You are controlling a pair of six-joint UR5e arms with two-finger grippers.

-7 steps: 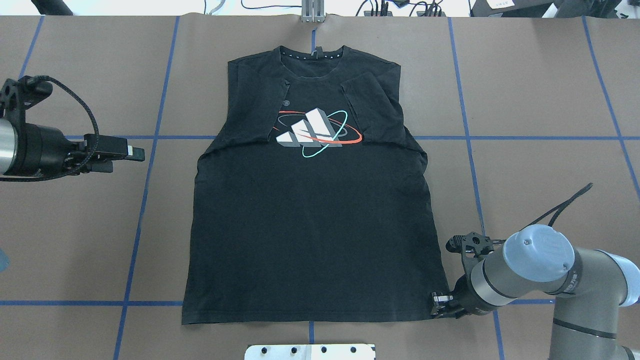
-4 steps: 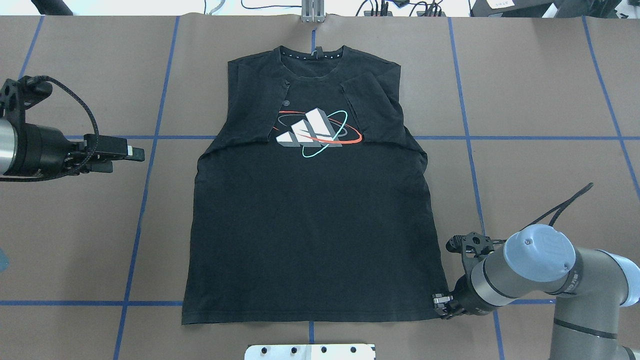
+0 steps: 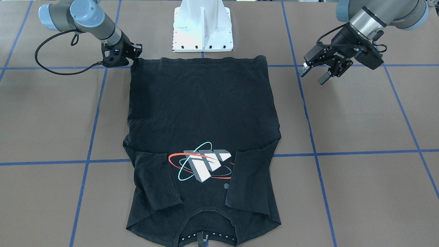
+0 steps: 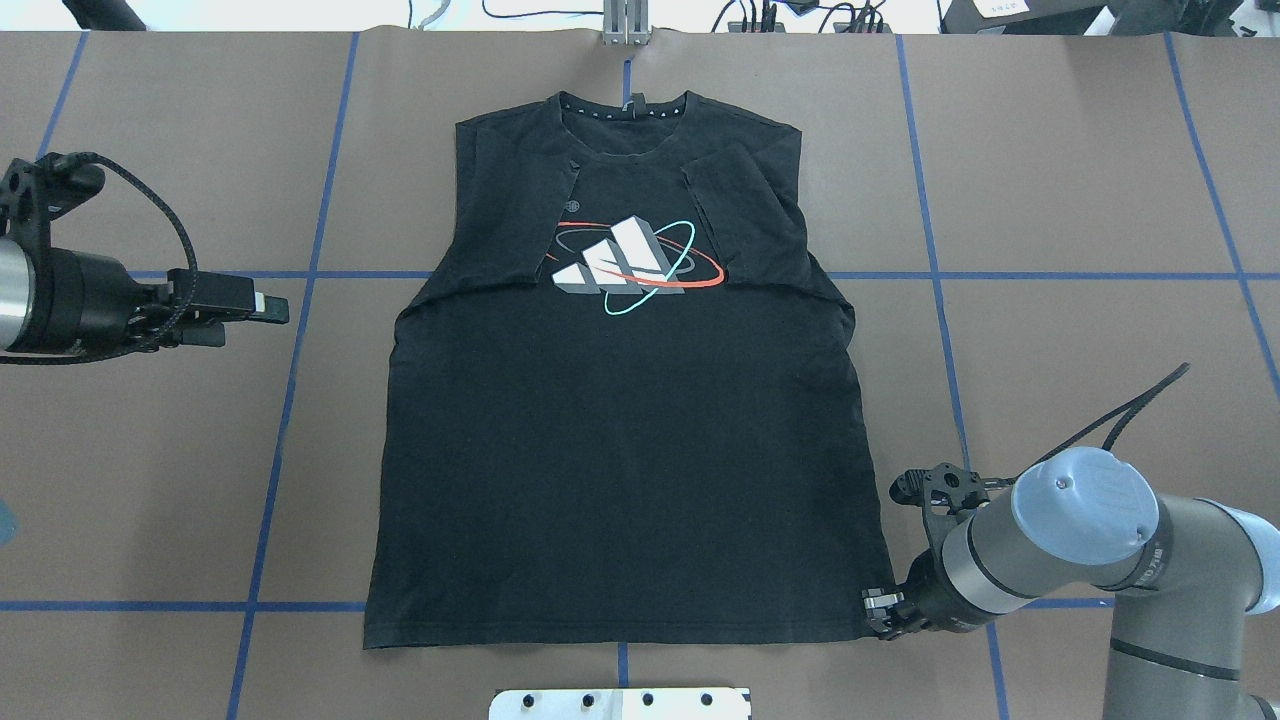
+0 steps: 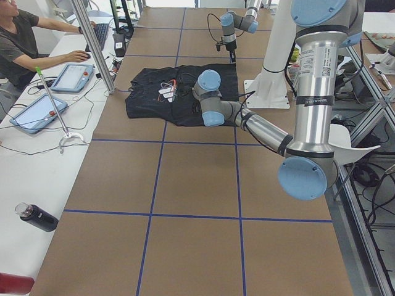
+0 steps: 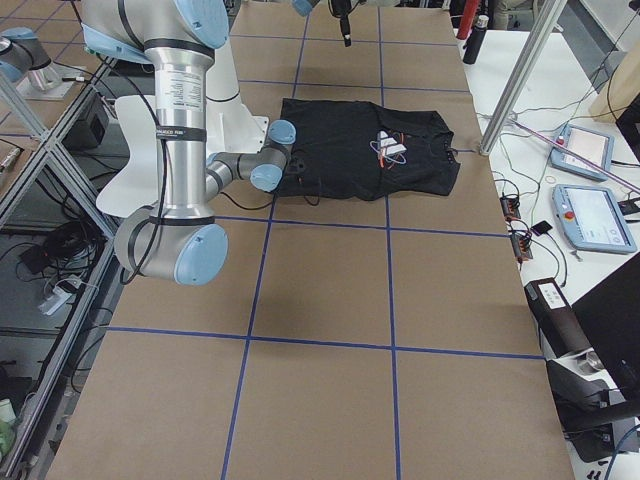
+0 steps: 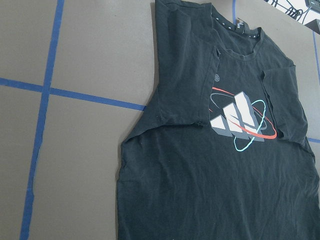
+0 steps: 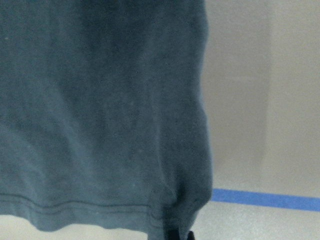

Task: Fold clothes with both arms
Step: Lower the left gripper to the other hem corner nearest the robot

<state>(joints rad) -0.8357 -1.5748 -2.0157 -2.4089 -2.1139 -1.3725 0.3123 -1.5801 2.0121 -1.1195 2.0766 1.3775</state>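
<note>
The black T-shirt (image 4: 620, 450) lies flat and face up on the brown table, collar away from the robot and both sleeves folded in over the chest beside the logo (image 4: 625, 265). My right gripper (image 4: 878, 610) sits at the shirt's near right hem corner and is shut on it. In the right wrist view that corner of the T-shirt (image 8: 100, 100) puckers at the bottom edge between dark fingertips. My left gripper (image 4: 255, 322) hangs open above bare table, well left of the shirt. The front-facing view shows the same: left gripper (image 3: 313, 73) open, right gripper (image 3: 132, 58) at the hem corner.
The white pedestal base (image 3: 202, 37) stands just behind the shirt's hem. Blue tape lines (image 4: 300, 274) grid the table. Cables (image 4: 800, 15) run along the far edge. In the left side view a person (image 5: 18, 37) sits at a side bench with tablets (image 5: 73, 77) and a bottle (image 5: 37, 217).
My right gripper's fingers have drawn together on the hem corner and its elbow has shifted slightly right. The left arm and the shirt have stayed put.
</note>
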